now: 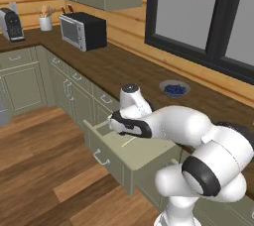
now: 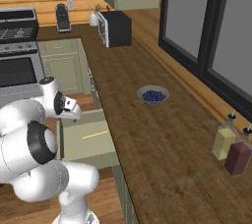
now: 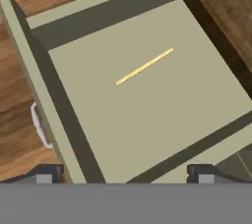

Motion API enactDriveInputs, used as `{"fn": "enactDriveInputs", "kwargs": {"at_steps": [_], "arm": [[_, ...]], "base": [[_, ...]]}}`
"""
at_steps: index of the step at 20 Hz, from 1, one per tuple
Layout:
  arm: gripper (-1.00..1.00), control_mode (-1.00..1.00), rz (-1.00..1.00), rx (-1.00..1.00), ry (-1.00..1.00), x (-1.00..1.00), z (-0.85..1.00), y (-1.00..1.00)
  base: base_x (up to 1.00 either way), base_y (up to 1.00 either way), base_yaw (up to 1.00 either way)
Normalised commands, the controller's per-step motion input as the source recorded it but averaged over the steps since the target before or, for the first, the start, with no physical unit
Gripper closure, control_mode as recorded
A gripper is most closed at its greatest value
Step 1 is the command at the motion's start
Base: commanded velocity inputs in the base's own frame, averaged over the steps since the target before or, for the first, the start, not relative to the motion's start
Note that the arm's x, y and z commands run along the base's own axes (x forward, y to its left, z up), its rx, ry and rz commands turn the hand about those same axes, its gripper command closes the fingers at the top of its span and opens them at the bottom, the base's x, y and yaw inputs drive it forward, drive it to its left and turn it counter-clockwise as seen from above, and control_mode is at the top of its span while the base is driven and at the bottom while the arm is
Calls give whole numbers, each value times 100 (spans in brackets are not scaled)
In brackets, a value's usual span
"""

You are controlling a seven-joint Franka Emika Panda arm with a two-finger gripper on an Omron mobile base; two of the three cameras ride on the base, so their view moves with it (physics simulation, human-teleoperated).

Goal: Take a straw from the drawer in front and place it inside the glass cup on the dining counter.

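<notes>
Drawer (image 3: 147,120) is pulled fully out below the worktop (image 2: 162,139); its floor is bare on all sides of the straw (image 3: 144,66). Straw is laid flat near the middle of the drawer floor, clear of every wall. Arm is bent forward over the drawer, gripper (image 3: 123,174) held above it, pointing down. Jaws are spread wide, grasping nothing; straw is seen ahead of the fingertips (image 3: 47,175), apart.

Straw (image 3: 144,66) lies in drawer (image 3: 147,134).
</notes>
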Motion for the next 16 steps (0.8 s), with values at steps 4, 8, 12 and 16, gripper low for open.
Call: {"fn": "enactDriveInputs", "kwargs": {"at_steps": [4, 8, 12, 16], "arm": [[-100, -100, -7, -6, 1, 51, -58, 0], [-100, -100, -5, -7, 1, 46, -71, 0], [-100, -100, -5, -4, 2, 37, -54, -6], [-100, -100, -3, 0, 5, 16, -48, -3]], "base": [[0, 0, 0], [0, 0, 0], [0, 0, 0], [0, 0, 0]]}}
